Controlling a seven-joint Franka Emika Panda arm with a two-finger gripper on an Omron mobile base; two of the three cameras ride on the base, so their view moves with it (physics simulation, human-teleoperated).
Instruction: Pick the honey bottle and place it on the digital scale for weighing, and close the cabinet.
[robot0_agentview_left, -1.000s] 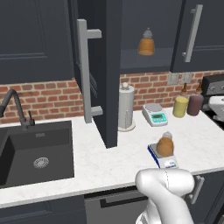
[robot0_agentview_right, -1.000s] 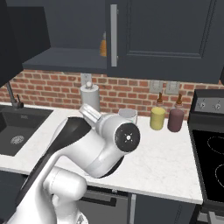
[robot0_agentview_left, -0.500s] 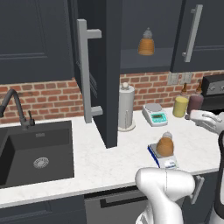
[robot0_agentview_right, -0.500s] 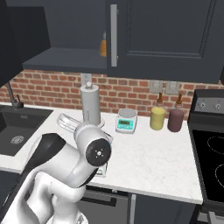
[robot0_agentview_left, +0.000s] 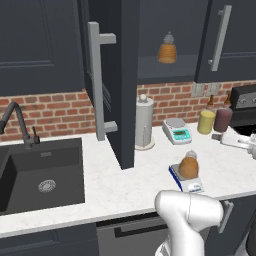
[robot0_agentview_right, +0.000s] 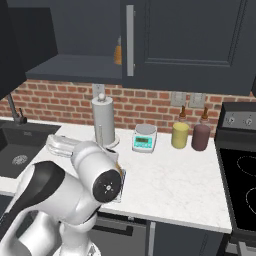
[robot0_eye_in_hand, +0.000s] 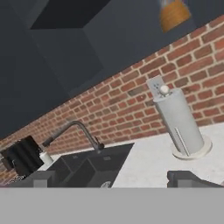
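Standing on the digital scale (robot0_agentview_left: 186, 181), at about 4 o'clock in the left base view near the front edge of the white counter (robot0_agentview_left: 125, 187), the honey bottle (robot0_agentview_left: 189, 166) rests upright on the grey platform with nothing gripping it; the placing step is judged complete. The cabinet (robot0_agentview_left: 120, 75) is not closed: its door swings out toward the camera at 12 o'clock, edge-on, with the long grey bar handle (robot0_agentview_left: 97, 85) facing left, and the shelf behind it lies exposed with a ribbed beehive bottle (robot0_agentview_left: 167, 49) on it at 1 o'clock. Closing that door is the one step left. The gripper (robot0_eye_in_hand: 113, 179) shows at the bottom of the hand view as two dark tips set well apart with nothing between them, so the jaws stand apart and empty; the camera looks toward the brick wall, the paper towel holder (robot0_eye_in_hand: 179, 120) at 3 o'clock and the black faucet (robot0_eye_in_hand: 76, 133) at 8 o'clock. In the right base view the white arm (robot0_agentview_right: 75, 195) is folded low at 7 o'clock, well short of the door handle. A second, white scale (robot0_agentview_left: 176, 131) and two jars (robot0_agentview_left: 215, 120) stand at the back wall, untouched.
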